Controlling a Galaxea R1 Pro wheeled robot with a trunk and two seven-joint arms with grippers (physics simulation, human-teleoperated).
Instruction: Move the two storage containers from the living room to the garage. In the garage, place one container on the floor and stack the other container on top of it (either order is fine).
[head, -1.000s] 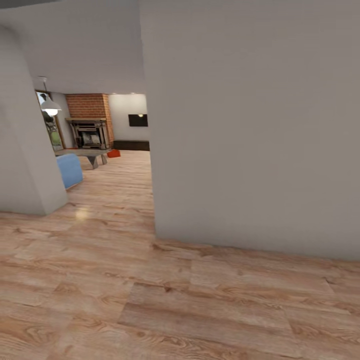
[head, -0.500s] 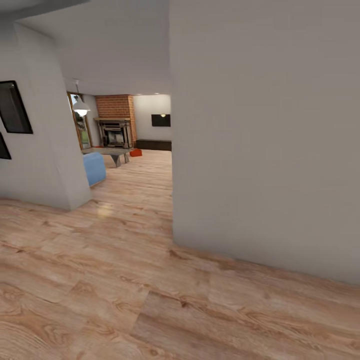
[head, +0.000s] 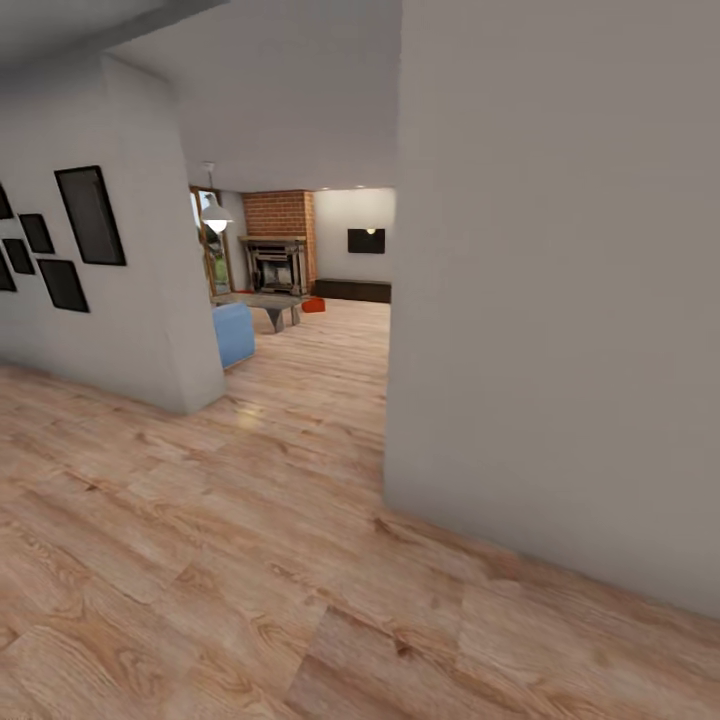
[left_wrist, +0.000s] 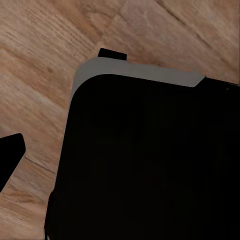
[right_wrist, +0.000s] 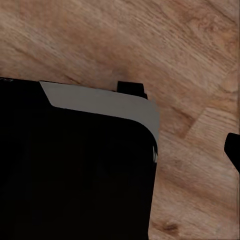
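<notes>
View swung left; living room (head: 330, 300) opening nearer, one red container (head: 314, 305) visible far off. Thin walls, likely light: grip rims. Tool state: can't tell.

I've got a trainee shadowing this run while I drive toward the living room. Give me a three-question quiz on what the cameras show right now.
1. True or false: the floor under the robot is dark grey concrete.
2. What stands nearest the brick fireplace? A) a red car B) a low table C) a fridge
3. What small orange thing lies on the wood floor far down the room, right of that table?

Key
1. False; it is light wood plank, as both wrist views also show.
2. B
3. Probably a storage container, though it is too small to be sure.
</notes>
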